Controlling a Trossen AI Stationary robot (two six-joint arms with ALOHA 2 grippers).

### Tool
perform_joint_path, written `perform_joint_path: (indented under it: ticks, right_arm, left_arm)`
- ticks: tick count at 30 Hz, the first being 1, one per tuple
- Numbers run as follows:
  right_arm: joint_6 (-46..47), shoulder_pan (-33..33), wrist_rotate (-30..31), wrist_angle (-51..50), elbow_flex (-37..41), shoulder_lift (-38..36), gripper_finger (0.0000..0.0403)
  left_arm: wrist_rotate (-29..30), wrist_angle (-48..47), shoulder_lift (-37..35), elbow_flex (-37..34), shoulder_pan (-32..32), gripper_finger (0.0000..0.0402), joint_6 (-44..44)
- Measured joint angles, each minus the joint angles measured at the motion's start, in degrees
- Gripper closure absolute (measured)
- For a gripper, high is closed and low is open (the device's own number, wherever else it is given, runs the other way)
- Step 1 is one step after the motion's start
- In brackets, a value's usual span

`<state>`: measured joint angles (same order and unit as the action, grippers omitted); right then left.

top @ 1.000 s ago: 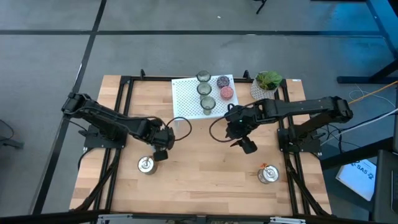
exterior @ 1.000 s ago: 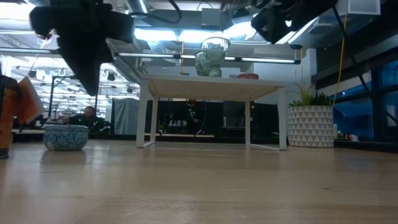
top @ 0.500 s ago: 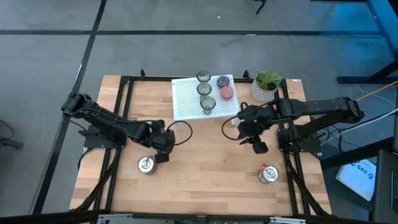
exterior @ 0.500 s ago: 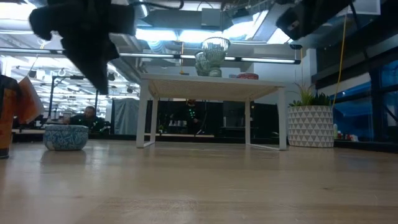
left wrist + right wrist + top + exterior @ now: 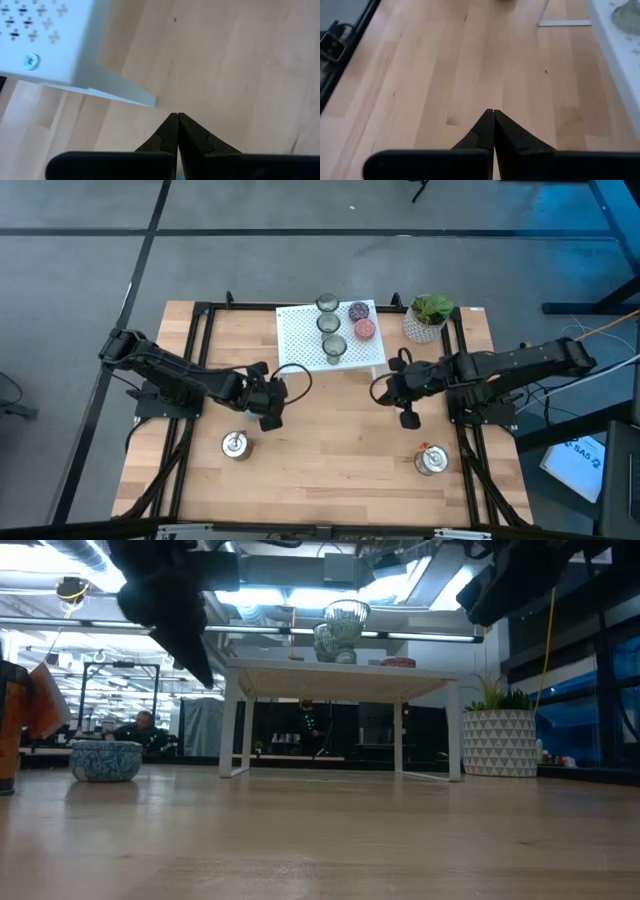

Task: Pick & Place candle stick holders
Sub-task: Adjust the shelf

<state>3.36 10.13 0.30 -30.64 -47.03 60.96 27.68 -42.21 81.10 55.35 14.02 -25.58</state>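
Both grippers read as pinched together and empty from where I sit. Looking straight down, my left gripper point(image 5: 272, 420) hangs over bare wood just off the near left corner of the white perforated metal rack point(image 5: 300, 340), and my right gripper point(image 5: 407, 419) sits over the light wooden table point(image 5: 330, 460) off the rack's near right corner. On the rack I count three olive-clear glass cups point(image 5: 327, 323) in a line, with the small purple cup point(image 5: 358, 311) and the small pink cup point(image 5: 365, 329) beside them. One shiny silver round holder point(image 5: 235, 445) stands on the table near my left gripper, the other silver holder point(image 5: 431, 462) nearer the front right. A white pot with a green plant point(image 5: 428, 316) stands at the rack's right end

From table height, I see the rack as a low white platform on legs with glass cups point(image 5: 340, 630) on top, the patterned pot at right, and a blue-patterned round cup point(image 5: 105, 760) standing on the wood far left. Both arms hang dark above

Left wrist camera: my fingers point(image 5: 167, 137) meet tip to tip above wood, with the rack's corner just ahead

Right wrist camera: fingers point(image 5: 485, 131) touching along their length, nothing between them, above bare planks; the rack's edge runs along one side
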Motion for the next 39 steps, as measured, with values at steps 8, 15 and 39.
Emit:
perform_joint_path:
  ticks: [8,15,39]
  right_arm:
    - [2.1,2.5,0.6,7.9,4.2,0.2,0.04]
    - [2.4,4.3,0.7,9.5,4.3,0.2,0.04]
    - [1.8,5.7,1.5,12.3,4.3,4.6,0.0401]
  left_arm:
    - [1.4,0.7,0.0,0.0,-4.0,0.04,1.3]
    - [3.1,0.7,0.0,0.0,-6.4,0.04,2.4]
    - [5.4,0.4,0.0,0.0,-11.6,0.0399,5.2]
